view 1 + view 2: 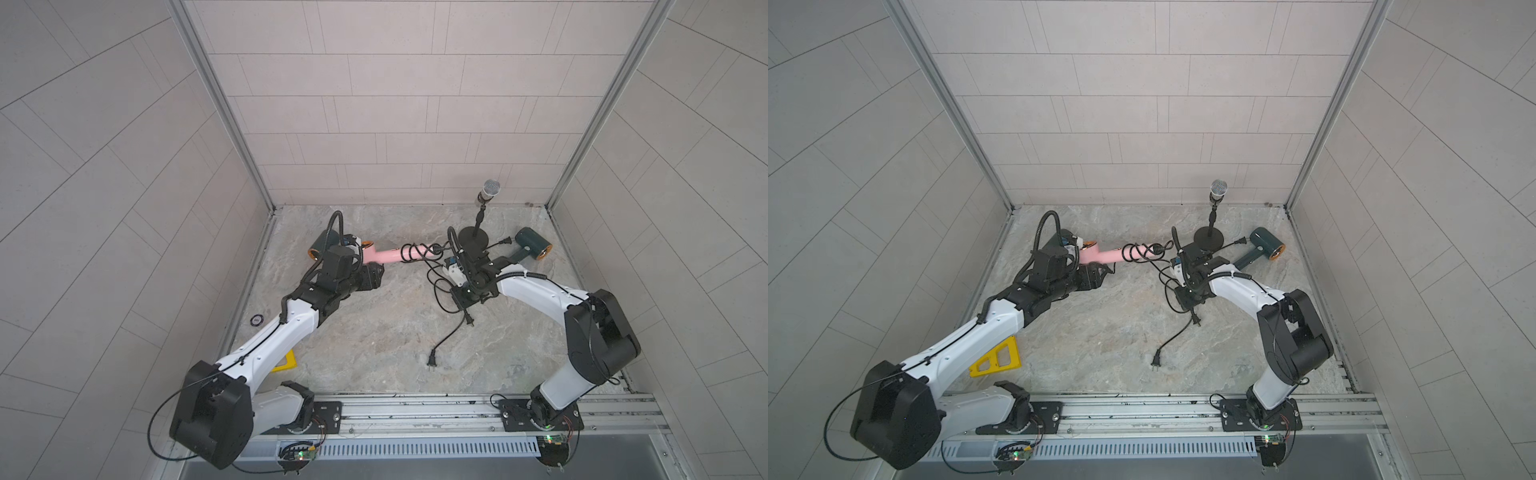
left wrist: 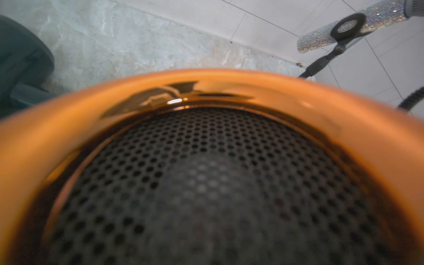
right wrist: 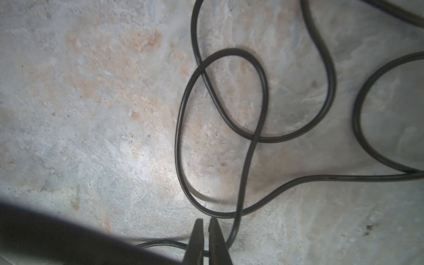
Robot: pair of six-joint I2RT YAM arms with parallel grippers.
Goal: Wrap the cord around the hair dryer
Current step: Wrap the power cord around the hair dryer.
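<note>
Around pink hair dryer (image 1: 384,256) — cord (image 1: 406,252) coiled.

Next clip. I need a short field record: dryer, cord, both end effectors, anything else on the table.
pink hair dryer: handle points toward the right arm
left end effector: shut on the dryer's head
cord: a few loops round the pink handle, rest loose on the table
plug: lying free on the table
right end effector: open over the cord
others: teal hair dryer, microphone on stand
</note>
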